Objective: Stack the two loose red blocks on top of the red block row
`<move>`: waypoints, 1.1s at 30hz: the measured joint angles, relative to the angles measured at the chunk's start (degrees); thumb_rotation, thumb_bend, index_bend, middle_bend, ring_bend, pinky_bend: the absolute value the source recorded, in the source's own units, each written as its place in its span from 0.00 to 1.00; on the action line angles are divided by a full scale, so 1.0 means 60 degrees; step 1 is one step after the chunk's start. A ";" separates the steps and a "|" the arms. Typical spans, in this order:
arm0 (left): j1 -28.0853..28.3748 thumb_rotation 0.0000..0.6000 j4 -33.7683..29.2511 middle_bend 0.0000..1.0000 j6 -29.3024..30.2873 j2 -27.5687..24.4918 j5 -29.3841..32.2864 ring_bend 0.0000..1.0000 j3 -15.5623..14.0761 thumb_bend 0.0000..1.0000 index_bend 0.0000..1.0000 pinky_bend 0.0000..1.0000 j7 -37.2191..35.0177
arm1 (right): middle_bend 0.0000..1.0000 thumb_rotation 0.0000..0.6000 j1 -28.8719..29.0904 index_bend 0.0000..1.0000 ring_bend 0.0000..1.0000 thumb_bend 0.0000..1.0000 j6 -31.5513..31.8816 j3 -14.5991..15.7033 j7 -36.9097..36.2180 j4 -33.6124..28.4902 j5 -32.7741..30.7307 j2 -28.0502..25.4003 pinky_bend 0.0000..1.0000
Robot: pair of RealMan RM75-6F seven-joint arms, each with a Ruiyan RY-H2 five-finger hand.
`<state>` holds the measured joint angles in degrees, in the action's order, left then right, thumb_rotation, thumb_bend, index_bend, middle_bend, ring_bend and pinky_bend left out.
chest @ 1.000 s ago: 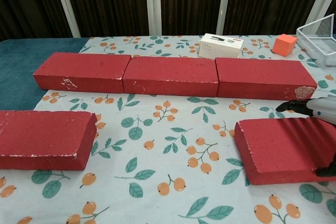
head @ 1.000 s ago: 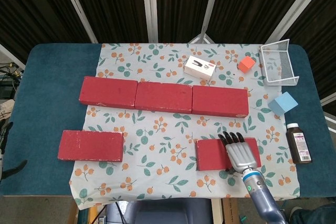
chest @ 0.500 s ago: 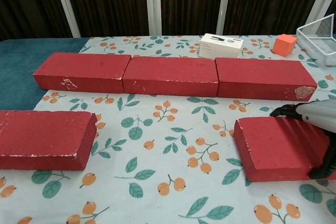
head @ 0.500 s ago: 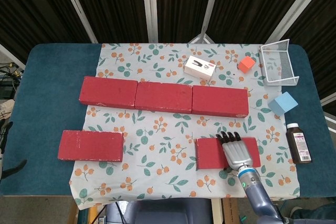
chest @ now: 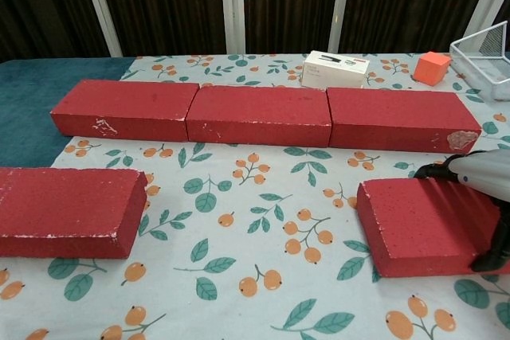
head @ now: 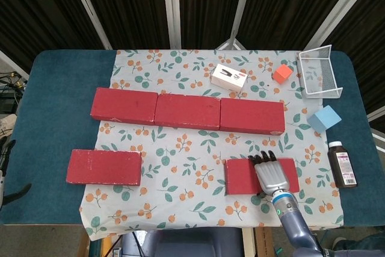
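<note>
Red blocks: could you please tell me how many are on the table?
5: three in the row, one loose at near left, one at near right under the right hand.

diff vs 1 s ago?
Right hand lowered slightly and began closing over the right loose block, fingers now draped over its far edge. Block hardly moved, not lifted. Left loose block and row unchanged.
</note>
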<state>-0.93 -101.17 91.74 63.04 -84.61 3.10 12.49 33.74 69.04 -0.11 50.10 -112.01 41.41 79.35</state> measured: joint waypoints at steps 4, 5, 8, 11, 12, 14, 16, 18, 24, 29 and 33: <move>0.0008 1.00 -0.0008 0.00 -0.0015 -0.0001 -0.0008 0.00 -0.0008 0.00 0.08 0.05 0.0007 | 0.26 1.00 0.0007 0.39 0.04 0.05 0.0083 0.0007 -0.0044 -0.0042 0.0107 -0.0019 0.00; 0.0006 1.00 -0.0011 0.00 -0.0012 -0.0003 -0.0007 0.00 -0.0008 0.00 0.08 0.05 0.0004 | 0.26 1.00 0.0012 0.39 0.04 0.05 0.0138 0.0004 -0.0050 -0.0098 0.0147 -0.0054 0.00; 0.0001 1.00 -0.0008 0.00 -0.0008 -0.0012 0.0017 0.00 0.0000 0.00 0.08 0.05 -0.0018 | 0.26 1.00 0.0035 0.39 0.04 0.05 0.0221 -0.0045 -0.0080 -0.0318 0.0156 -0.0256 0.00; 0.0010 1.00 0.0015 0.00 -0.0038 -0.0010 0.0078 0.00 0.0019 0.00 0.08 0.05 -0.0037 | 0.26 1.00 0.0083 0.40 0.04 0.05 0.0349 -0.0195 -0.0109 -0.0659 0.0144 -0.0624 0.00; 0.0020 1.00 0.0026 0.00 -0.0057 -0.0007 0.0098 0.00 0.0030 0.00 0.08 0.05 -0.0045 | 0.26 1.00 0.0110 0.40 0.04 0.05 0.0386 -0.0261 -0.0105 -0.0790 0.0122 -0.0768 0.00; 0.0042 1.00 0.0062 0.00 -0.0079 0.0008 0.0130 0.00 0.0054 0.00 0.08 0.05 -0.0047 | 0.26 1.00 0.0220 0.40 0.04 0.05 0.0451 -0.0475 -0.0074 -0.1134 -0.0012 -0.1158 0.00; 0.0062 1.00 0.0096 0.00 -0.0093 0.0038 0.0155 0.00 0.0076 0.00 0.08 0.05 -0.0019 | 0.26 1.00 0.0383 0.40 0.04 0.05 0.0501 -0.0746 0.0003 -0.1441 -0.0260 -0.1548 0.00; 0.0077 1.00 0.0119 0.00 -0.0109 0.0068 0.0192 0.00 0.0092 0.00 0.08 0.05 0.0028 | 0.26 1.00 0.0646 0.40 0.04 0.05 0.0546 -0.1101 0.0159 -0.1756 -0.0707 -0.1997 0.00; 0.0106 1.00 0.0140 0.00 -0.0170 0.0133 0.0452 0.00 0.0171 0.00 0.08 0.05 0.0212 | 0.26 1.00 0.1790 0.40 0.06 0.05 0.0296 -0.2213 0.0624 -0.2195 -0.2797 -0.2698 0.00; 0.0094 1.00 0.0112 0.00 -0.0097 0.0176 0.0692 0.00 0.0291 0.00 0.08 0.05 0.0393 | 0.26 1.00 0.3297 0.40 0.06 0.05 -0.0244 -0.3082 0.1088 -0.1856 -0.5400 -0.2882 0.00; 0.0057 1.00 0.0108 0.00 0.0055 0.0245 0.0810 0.00 0.0379 0.00 0.08 0.05 0.0538 | 0.26 1.00 0.4732 0.42 0.06 0.05 -0.0627 -0.3623 0.1494 -0.0934 -0.7410 -0.2698 0.00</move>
<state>-0.58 -100.52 92.07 64.51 -79.75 5.38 15.71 62.14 65.27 -21.85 59.06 -117.61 -3.05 63.16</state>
